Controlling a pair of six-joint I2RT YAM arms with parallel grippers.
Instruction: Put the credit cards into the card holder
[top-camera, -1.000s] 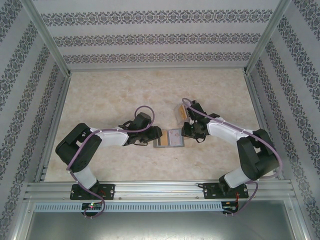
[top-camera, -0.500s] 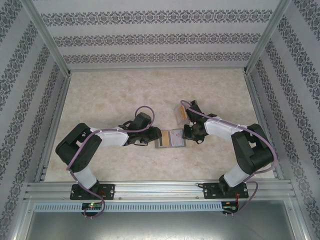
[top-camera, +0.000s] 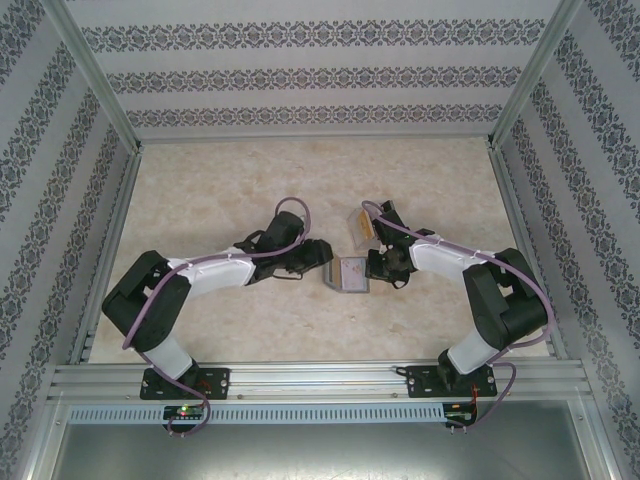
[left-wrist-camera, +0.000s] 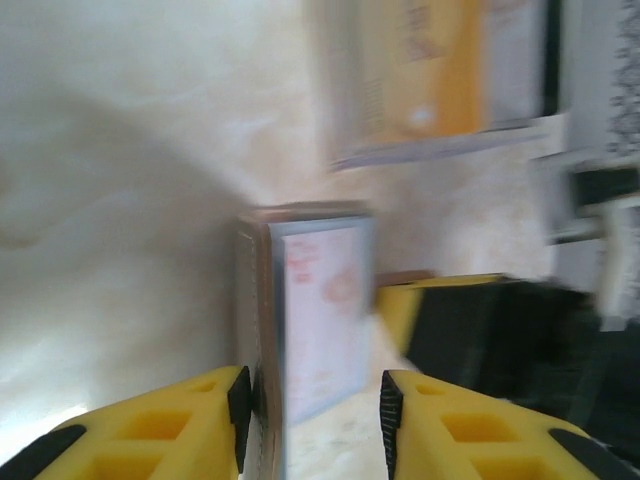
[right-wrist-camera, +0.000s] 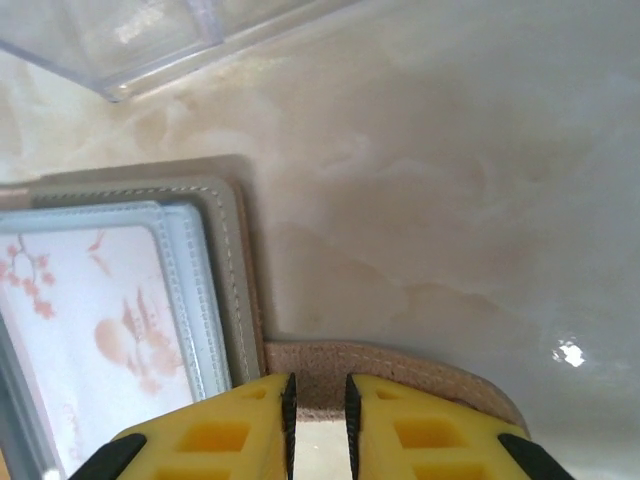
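The grey card holder (top-camera: 352, 273) lies at mid-table with its left half tipped up. In the left wrist view that raised cover (left-wrist-camera: 252, 330) leans on the inner pad of my left gripper (left-wrist-camera: 315, 410), which is open, with a gap to the other finger. A pale pink-printed panel (left-wrist-camera: 325, 300) shows inside. My right gripper (right-wrist-camera: 318, 400) is almost shut. Its tips sit on the holder's tan tab (right-wrist-camera: 400, 365) beside the grey cover (right-wrist-camera: 225, 270). An orange credit card (left-wrist-camera: 430, 80) sits in a clear box (top-camera: 362, 229) just behind.
The clear plastic box (right-wrist-camera: 150, 40) stands close behind the right gripper's tips. Metal rails (top-camera: 300, 378) run along the near edge of the marble-look table (top-camera: 220, 190), and patterned walls close in the other sides.
My left gripper has pushed right and a little farther back. The holder's left half has swung up from flat toward the right half. The right gripper's jaws have narrowed.
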